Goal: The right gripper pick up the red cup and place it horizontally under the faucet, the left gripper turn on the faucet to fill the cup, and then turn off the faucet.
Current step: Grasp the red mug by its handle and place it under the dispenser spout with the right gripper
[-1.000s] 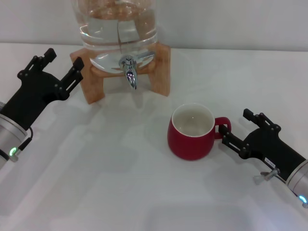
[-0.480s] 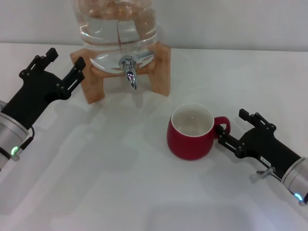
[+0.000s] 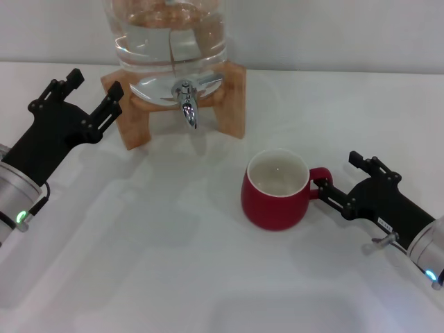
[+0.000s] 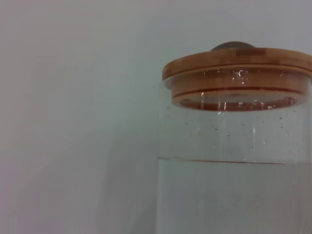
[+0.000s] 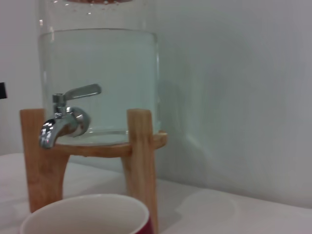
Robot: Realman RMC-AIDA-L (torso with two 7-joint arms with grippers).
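The red cup (image 3: 274,198) stands upright on the white table, its cream inside showing and its handle (image 3: 322,182) turned toward my right gripper (image 3: 338,177). That gripper is open. Its nearer finger reaches the handle and its farther finger stands off behind it. The cup's rim (image 5: 87,210) shows low in the right wrist view. The chrome faucet (image 3: 187,103) hangs from the glass jar (image 3: 170,35), up and left of the cup, with its lever (image 5: 80,91) seen side-on. My left gripper (image 3: 94,83) is open beside the left leg of the wooden stand.
A wooden stand (image 3: 232,104) carries the water-filled jar (image 4: 234,161), which has a wooden lid (image 4: 239,61). White table (image 3: 173,263) spreads in front of the stand and between the two arms. A pale wall lies behind.
My right gripper crept toward the cup's handle, then eased slightly back. The cup and the left arm have hardly moved.
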